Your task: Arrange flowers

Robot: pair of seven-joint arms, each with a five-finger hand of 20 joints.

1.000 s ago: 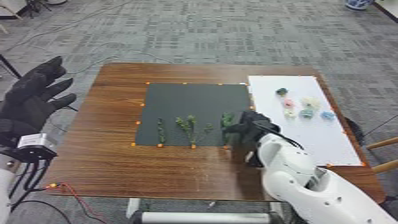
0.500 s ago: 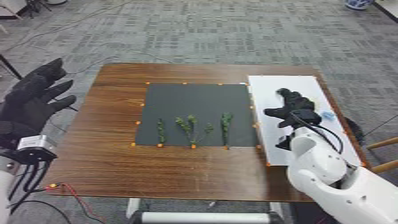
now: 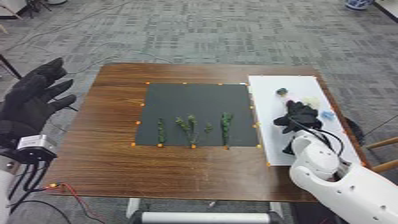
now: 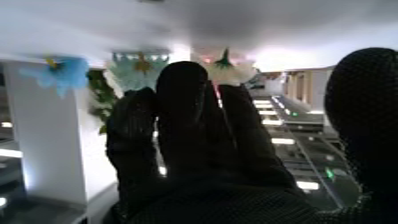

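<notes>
My right hand [image 3: 300, 117] is over the white sheet [image 3: 277, 145], among the flower heads, with a cream flower [image 3: 311, 101] just past it and a blue flower [image 3: 328, 115] beside it. A dark green head [image 3: 282, 92] lies farther back. In the right wrist view the hand [image 4: 191, 145] is open, fingers straight, thumb apart; near its fingertips are a white flower [image 4: 229, 71], a pale teal flower [image 4: 138, 67] and a blue flower [image 4: 60, 74]. Green stems [image 3: 226, 131] lie on the dark mat [image 3: 197, 97]. My left hand [image 3: 34, 95] is open beyond the table's left edge.
The brown table [image 3: 115, 105] carries the dark mat in its middle and the white sheet along its right side. Orange markers line both. Red and black cables [image 3: 67, 192] hang by the front left corner. A chair stands off the right edge.
My right hand has left the rightmost stem on the dark mat and moved right, over the white sheet, then slightly nearer the front. That stem lies on the mat. The left hand has kept still.
</notes>
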